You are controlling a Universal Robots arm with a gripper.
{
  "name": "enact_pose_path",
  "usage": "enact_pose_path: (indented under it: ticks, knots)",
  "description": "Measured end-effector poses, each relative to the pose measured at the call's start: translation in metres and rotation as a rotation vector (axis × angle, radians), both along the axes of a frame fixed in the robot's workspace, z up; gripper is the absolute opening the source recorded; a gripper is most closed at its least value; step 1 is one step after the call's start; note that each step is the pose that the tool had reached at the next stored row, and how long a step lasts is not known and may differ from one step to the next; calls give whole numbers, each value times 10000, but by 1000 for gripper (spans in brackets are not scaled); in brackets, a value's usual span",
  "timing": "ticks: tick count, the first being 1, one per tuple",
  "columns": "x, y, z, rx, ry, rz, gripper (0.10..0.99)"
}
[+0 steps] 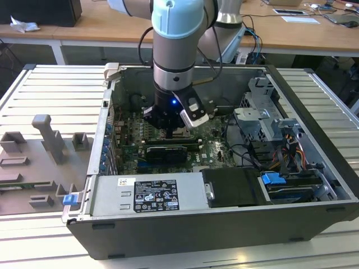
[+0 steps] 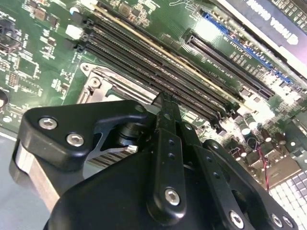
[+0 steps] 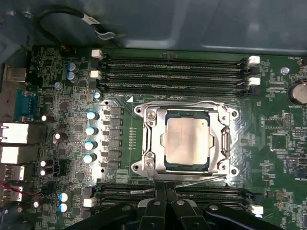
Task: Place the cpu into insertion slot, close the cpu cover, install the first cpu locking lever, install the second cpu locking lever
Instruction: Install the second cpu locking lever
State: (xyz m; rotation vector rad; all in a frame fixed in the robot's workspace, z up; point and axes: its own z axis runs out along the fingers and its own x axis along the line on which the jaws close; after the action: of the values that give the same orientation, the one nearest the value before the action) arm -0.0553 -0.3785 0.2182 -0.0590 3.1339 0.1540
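Grey computer case lies open on the slatted surface in the exterior view, the arm reaching down inside. Green motherboard spreads across the first wrist view, where the cpu cover lies shut over the cpu in the insertion slot. Pincer hovers at its edge, fingers pressed together, holding nothing.
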Motion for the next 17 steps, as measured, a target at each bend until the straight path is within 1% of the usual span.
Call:
enact_pose_path:
  ticks: [1,3,4,5,7,9,10,12,13,15,17]
  knots:
    - [-26,-10,-9,63,-1,0,106]
    - [-40,-16,-18,122,-1,7,106]
    - [-50,-18,-28,185,-1,37,106]
    - [-65,-21,-36,267,-1,76,106]
    - [-105,-31,-59,525,0,164,106]
    - [-111,-45,-66,631,-1,205,106]
    - [-117,-67,-72,718,0,243,106]
    - [-139,-106,-79,832,0,299,106]
    - [-145,-112,-80,874,1,319,106]
    - [-161,-122,-87,1008,1,389,106]
    - [-168,-138,-109,1114,1,437,106]
